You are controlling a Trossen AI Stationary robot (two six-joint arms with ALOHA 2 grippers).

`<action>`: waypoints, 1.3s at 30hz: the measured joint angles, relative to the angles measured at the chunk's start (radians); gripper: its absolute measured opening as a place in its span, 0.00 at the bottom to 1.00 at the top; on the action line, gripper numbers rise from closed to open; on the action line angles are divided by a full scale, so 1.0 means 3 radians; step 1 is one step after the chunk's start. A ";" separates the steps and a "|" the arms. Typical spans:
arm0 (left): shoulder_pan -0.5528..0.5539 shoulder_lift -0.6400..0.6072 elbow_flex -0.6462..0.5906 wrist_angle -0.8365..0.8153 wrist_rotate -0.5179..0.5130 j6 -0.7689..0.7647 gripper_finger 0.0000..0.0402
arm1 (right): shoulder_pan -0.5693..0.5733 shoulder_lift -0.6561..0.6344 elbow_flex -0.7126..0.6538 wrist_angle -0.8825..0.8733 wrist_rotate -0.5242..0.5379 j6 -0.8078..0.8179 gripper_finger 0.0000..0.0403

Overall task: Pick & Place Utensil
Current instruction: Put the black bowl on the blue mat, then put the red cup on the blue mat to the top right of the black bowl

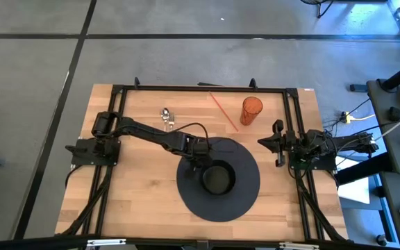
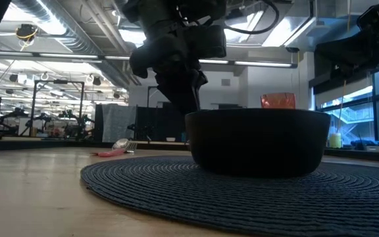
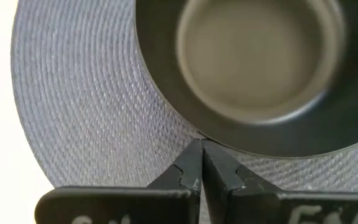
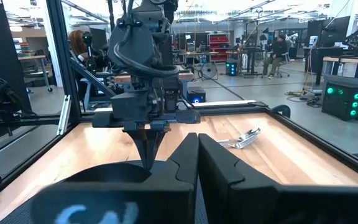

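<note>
From where I sit, the nearest thing to my working arm is the black bowl [image 1: 218,178], sitting in the middle of the round dark woven mat [image 1: 245,201] on the worktop [image 1: 137,208]. My left pincer [image 1: 201,163] hangs just over the bowl's rim on the left-arm side, its fingers pressed together with nothing between them; the left wrist view shows the closed tips right at the rim edge above the mat.

The bowl looks empty to me, so I judge the pick has not yet been made. The utensil [image 1: 167,117] lies bare on the wood, off the mat, toward the far edge of the worktop and back along my left arm's own line, near its forearm. From the left pincer it lies away from the bowl, farther and to the left-arm side. Its long axis seems to run roughly near-to-far across the worktop, with the shiny end toward the far edge, though it is small and I cannot be sure of the handle's direction from above. In the low view I see its reddish handle [image 2: 108,153] flat on the wood, with the silver head beside it.

The left arm is clearly the nearer one. My right pincer [image 1: 278,144] waits closed at the right side, well apart, with the orange cup [image 1: 251,110] beyond it.
</note>
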 joint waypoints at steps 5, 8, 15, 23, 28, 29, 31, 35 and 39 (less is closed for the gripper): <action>0.0006 0.0000 0.0000 0.0014 -0.0008 -0.0023 0.00 | 0.0000 0.0000 0.0000 0.0000 0.0000 -0.0001 0.03; 0.0030 0.0000 0.0000 -0.0021 -0.0033 -0.0063 0.01 | 0.0000 0.0000 0.0000 0.0000 0.0000 -0.0001 0.03; 0.0056 -0.0215 0.0001 -0.0407 -0.0085 0.0072 0.01 | 0.0000 0.0000 0.0000 0.0000 0.0000 0.0000 0.03; 0.0133 -0.1196 -0.0604 0.0337 0.0085 0.0162 0.01 | 0.0000 0.0000 0.0000 -0.0009 -0.0034 0.0018 0.03; 0.0380 -0.2095 -0.1693 0.1837 0.0084 -0.0106 0.00 | 0.0000 0.0000 -0.0001 -0.0011 -0.0027 0.0013 0.03; 0.0436 -0.2251 -0.1902 0.2110 -0.0037 -0.0178 0.00 | 0.0000 0.0000 0.0000 -0.0011 -0.0030 0.0012 0.03; 0.0542 -0.2558 -0.2300 0.2533 -0.0222 -0.0240 0.01 | 0.0000 0.0000 0.0000 -0.0008 -0.0028 0.0011 0.03; 0.0638 -0.3101 -0.2902 0.3091 -0.0322 -0.0245 0.00 | 0.0000 0.0000 -0.0001 -0.0005 -0.0028 0.0011 0.03; 0.0584 -0.3467 -0.3372 0.3653 -0.0562 -0.0219 0.01 | 0.0000 0.0000 -0.0001 -0.0003 -0.0024 -0.0018 0.03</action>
